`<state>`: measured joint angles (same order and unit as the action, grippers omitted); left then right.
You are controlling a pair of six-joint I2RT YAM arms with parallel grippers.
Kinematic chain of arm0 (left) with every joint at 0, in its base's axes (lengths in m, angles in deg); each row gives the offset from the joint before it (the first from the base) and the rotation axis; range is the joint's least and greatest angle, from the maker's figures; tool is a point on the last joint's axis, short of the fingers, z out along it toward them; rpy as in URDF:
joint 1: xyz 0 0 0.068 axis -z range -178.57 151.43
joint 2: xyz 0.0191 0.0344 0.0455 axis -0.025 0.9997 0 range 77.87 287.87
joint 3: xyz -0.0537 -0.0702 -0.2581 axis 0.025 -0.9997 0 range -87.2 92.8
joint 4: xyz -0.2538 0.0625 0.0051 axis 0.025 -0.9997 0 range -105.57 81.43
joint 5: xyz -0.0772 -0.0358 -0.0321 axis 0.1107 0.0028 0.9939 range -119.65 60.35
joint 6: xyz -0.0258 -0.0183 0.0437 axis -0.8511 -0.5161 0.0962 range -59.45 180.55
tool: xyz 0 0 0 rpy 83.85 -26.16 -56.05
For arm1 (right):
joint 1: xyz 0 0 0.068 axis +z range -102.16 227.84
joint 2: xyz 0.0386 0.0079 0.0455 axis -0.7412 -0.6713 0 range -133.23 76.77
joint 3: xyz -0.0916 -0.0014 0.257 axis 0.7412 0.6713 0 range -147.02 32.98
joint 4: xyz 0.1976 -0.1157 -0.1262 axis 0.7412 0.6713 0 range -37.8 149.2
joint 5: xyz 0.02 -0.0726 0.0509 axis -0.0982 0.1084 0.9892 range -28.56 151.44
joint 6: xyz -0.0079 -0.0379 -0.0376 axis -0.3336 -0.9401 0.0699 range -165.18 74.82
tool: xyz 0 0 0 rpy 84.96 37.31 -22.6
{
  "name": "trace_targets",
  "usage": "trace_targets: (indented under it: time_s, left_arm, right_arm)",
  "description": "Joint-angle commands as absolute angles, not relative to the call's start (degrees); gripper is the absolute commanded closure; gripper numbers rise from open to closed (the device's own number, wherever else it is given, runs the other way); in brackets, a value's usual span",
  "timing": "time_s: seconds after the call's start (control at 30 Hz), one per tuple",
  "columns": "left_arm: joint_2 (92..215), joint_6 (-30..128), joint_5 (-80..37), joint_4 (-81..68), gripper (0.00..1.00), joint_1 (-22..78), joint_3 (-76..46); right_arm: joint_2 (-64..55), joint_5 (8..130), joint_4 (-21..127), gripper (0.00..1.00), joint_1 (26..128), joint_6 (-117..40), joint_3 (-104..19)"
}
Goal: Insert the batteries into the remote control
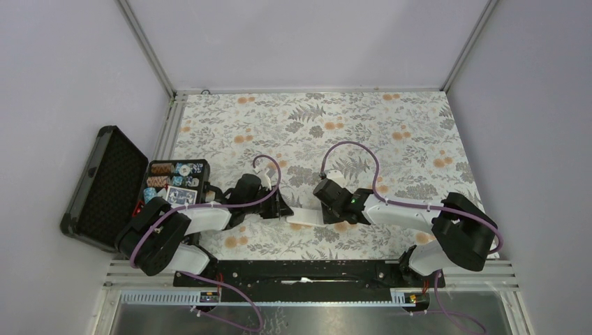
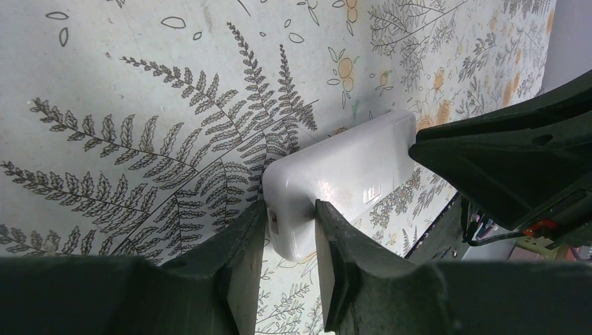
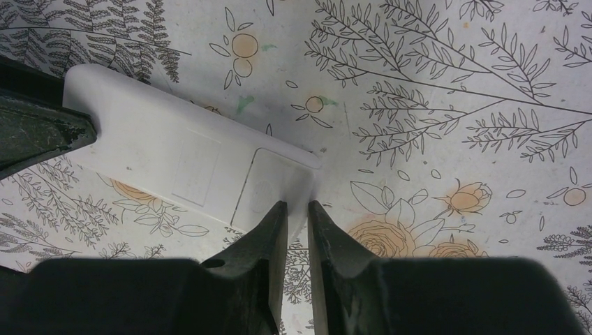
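The remote control [image 1: 307, 214] is held just above the flowered table mat, plain white back up, between my two arms. My left gripper [image 1: 285, 208] is shut on its left end; in the left wrist view both fingers press the sides of the remote control [image 2: 342, 174] around the left gripper [image 2: 290, 216]. My right gripper [image 1: 328, 213] pinches the other end; in the right wrist view the remote control [image 3: 181, 160] fills the narrow gap at the right gripper [image 3: 298, 207], by the battery cover's outline. The batteries are out of view.
An open black case [image 1: 105, 185] lies at the left edge of the table, its tray [image 1: 204, 165] holding poker chips and cards. The flowered mat [image 1: 391, 132] covers the table. Metal rails run along the near edge [image 1: 314, 269].
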<state>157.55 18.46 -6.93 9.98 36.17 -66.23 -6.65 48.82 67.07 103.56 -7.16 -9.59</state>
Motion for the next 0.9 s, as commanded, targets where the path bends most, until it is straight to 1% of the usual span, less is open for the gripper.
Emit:
trace_targets:
  time_s: [0.0,0.37,0.5,0.63,0.77,0.87]
  left_arm:
    - [158.3,18.7,-5.4,11.6,0.68,37.3,-66.3]
    - [159.0,18.6,-5.5,11.6,0.7,38.1,-65.9]
    - [159.0,18.7,-5.7,11.5,0.7,38.2,-65.8]
    - [158.2,19.4,-7.1,9.7,0.68,38.2,-65.4]
    - [156.7,20.5,-9.8,6.9,0.61,38.2,-64.8]
    - [155.7,21.2,-12.1,4.5,0.57,38.3,-64.0]
  right_arm:
    - [-8.0,51.7,63.8,0.78,103.4,-5.2,-9.9]
    - [-8.7,59.3,57.2,0.82,103.3,-3.4,-7.7]
    - [-8.9,59.4,56.7,0.82,103.4,-3.8,-7.9]
    - [-8.0,54.1,60.7,0.78,103.4,-6.5,-8.9]
    - [-6.8,50.6,63.9,0.73,103.3,-9.6,-10.0]
    - [-5.9,48.5,66.2,0.67,103.4,-12.2,-10.9]
